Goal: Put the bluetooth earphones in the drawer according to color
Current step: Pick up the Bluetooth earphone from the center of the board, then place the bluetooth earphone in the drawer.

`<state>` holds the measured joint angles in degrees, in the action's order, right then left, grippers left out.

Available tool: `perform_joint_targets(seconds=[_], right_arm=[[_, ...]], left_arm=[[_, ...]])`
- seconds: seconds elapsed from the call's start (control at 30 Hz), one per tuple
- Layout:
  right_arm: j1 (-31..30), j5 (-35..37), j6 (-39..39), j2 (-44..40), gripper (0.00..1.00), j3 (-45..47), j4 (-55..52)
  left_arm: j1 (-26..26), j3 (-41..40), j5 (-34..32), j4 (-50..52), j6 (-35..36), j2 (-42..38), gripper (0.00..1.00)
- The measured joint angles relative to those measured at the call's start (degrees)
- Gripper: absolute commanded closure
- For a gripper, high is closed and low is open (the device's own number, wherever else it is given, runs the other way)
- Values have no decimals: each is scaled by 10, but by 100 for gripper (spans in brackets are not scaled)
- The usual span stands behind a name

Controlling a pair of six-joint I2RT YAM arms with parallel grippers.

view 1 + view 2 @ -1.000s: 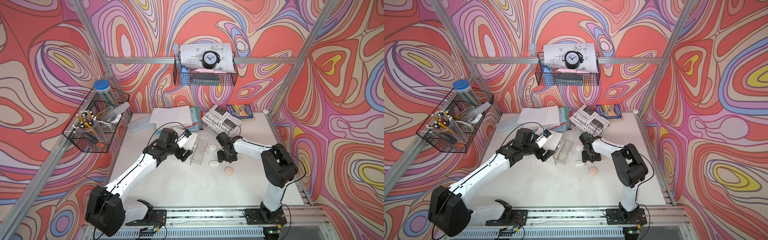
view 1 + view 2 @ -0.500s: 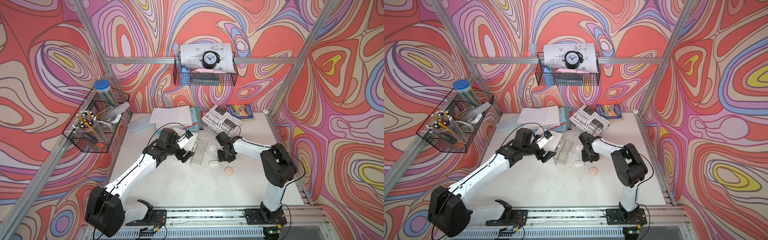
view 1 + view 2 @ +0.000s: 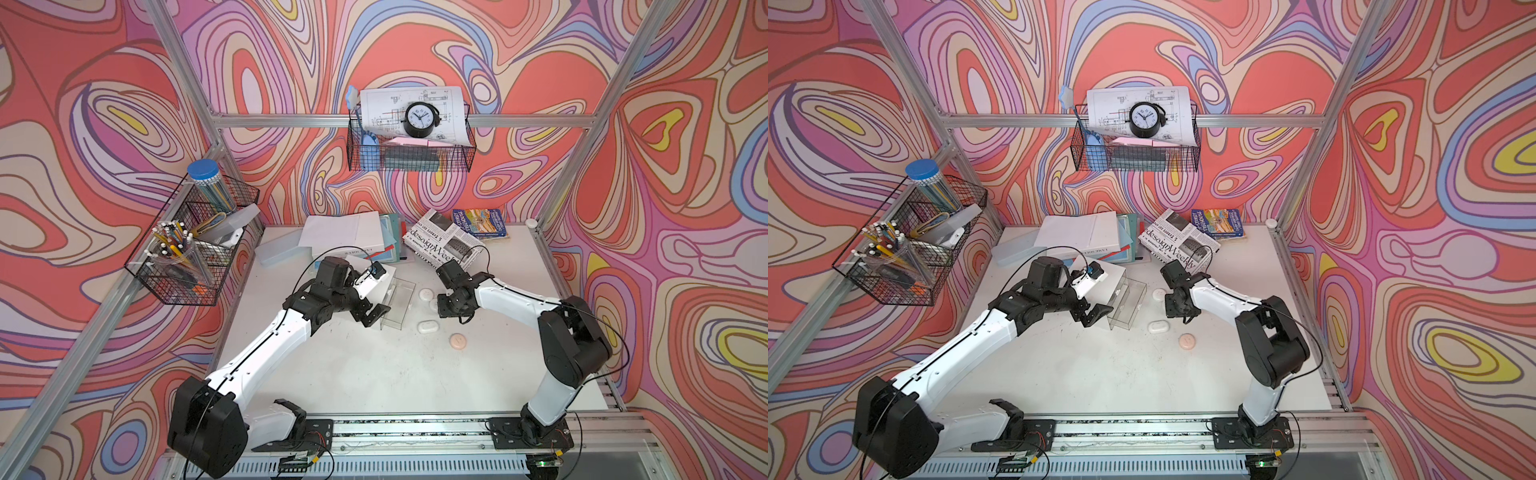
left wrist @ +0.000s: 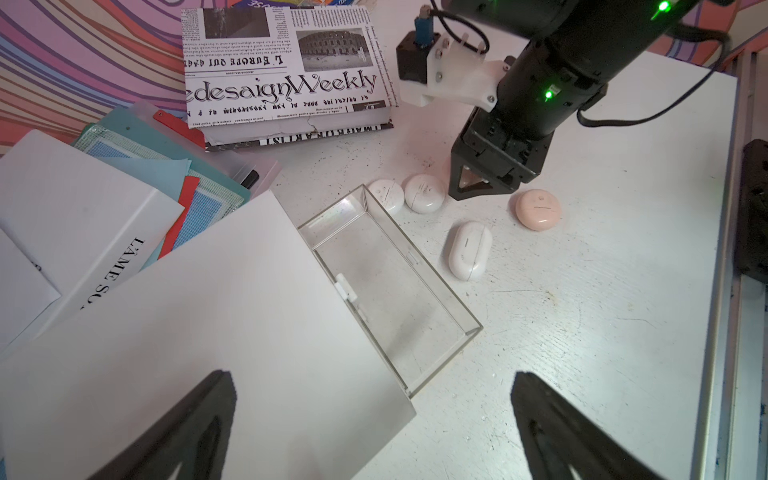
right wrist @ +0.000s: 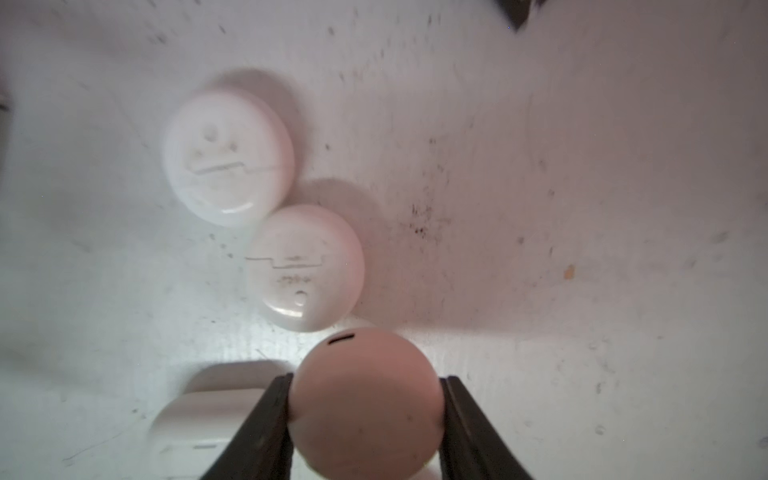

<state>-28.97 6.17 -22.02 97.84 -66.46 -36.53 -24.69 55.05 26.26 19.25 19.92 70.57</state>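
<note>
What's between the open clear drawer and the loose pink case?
An oblong white case lies there, shown in both top views and the left wrist view.

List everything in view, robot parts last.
Drawer cabinet: one, white, mid-table; clear drawer out, empty.
White case: three, white, beside clear drawer.
Pink case: two, beige-pink, one on table, one gripped.
Newspaper-print book: one, black-white, table back.
Blue book: one, blue, behind it.
Book-and-folder stack: one, white-teal, table back.
Pencil box: one, frosted, beside stack.
Wire basket: two, black, walls.
Clock: one, black, in basket.
Left gripper: one, black, open near drawer.
Right gripper: one, black, shut on pink case.
</note>
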Motion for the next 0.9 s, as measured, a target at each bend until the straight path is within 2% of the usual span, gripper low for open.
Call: perform_joint_targets(seconds=[0.2,0.37,0.5,0.9], right_arm=[[-39,11,47,-73,100,-12,85],[-70,8,80,-91,100,-12,149],[-84,-12,93,-82,100,-17,167],[-111,-72,91,-12,100,-35,177]], left_arm=[[8,0,2,1,2,-22,2],[46,0,6,6,3,-53,2],[67,0,4,11,12,-69,2],[75,0,-12,44,37,-63,2]])
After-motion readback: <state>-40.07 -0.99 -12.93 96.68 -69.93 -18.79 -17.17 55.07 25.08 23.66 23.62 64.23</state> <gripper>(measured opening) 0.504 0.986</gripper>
